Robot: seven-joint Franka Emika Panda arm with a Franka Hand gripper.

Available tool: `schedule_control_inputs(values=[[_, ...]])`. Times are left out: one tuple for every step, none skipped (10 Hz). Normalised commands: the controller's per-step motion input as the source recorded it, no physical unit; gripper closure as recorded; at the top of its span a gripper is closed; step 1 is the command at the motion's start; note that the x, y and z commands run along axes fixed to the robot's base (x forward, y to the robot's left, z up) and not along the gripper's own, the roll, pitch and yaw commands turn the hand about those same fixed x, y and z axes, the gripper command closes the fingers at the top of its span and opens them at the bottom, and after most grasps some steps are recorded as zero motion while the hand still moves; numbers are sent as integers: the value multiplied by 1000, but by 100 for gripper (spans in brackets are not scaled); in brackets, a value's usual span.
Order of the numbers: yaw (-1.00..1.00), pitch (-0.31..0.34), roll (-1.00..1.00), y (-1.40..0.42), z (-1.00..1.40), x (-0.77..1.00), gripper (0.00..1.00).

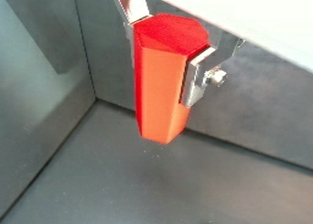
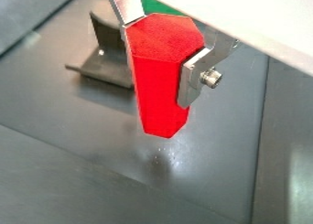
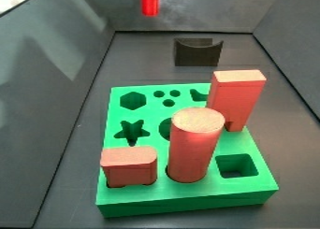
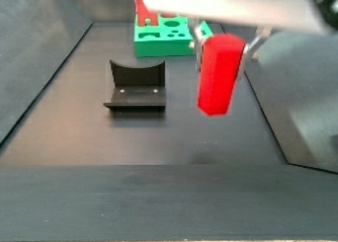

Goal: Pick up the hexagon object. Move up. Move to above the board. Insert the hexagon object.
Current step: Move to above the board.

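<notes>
a: holding the hexagon object point(image 2: 159, 77) upright, the gripper point(image 2: 156, 47) is clamped on its upper part. in both wrist views a silver finger point(image 1: 199, 70) presses flat against a side face, so the prism hangs vertical with its lower end clear of the counter point(image 2: 86, 182).

b: confirm the piece is off the surface.

a: confirmed as a judgement. in a side view the hexagon object point(image 4: 219, 74) hangs above the dark floor with a gap below it. the vertical hold suits insertion: the long axis already points down.

b: position relative to the board?

a: well apart. in a side view the board point(image 4: 165, 39) sits at the far end of the counter, behind the fixture point(image 4: 134, 86). from the opposite side view the board point(image 3: 188, 195) is in the foreground and the red piece point(image 3: 149, 1) shows only at the top edge.

b: what occupies the board?

a: a salmon-pink cylinder point(image 3: 194, 145), a tall salmon-pink block point(image 3: 235, 100) and a short salmon-pink block point(image 3: 129, 167) stand in it. the hexagon hole point(image 3: 131, 101) looks open.

b: step in hand?

a: pick-up appears done; the lift is under way or complete. travel to above the board is not yet done. the standing pegs call for enough height on approach.
</notes>
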Motion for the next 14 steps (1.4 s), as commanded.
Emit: schedule_control_inputs(values=[[-30,22,-45,47,1000,-3,100],[-35,49,-26,47,1000,0,100],[-38,72,-10,49,1000,3,100],[-33,90,1,49,1000,4,100],[-30,96,10,48,1000,1,100],[-21,93,20,39,902,0,100],[-13,94,24,28,742,0,100],[-7,94,27,22,637,0,100],[1,94,36,16,423,2,100],[7,99,40,11,266,4,100],[1000,248,-16,-1000,113,80,100],[1000,241,-12,-1000,105,81,100],[1000,235,13,-1000,112,78,100],[837,187,0,-1000,114,79,100]])
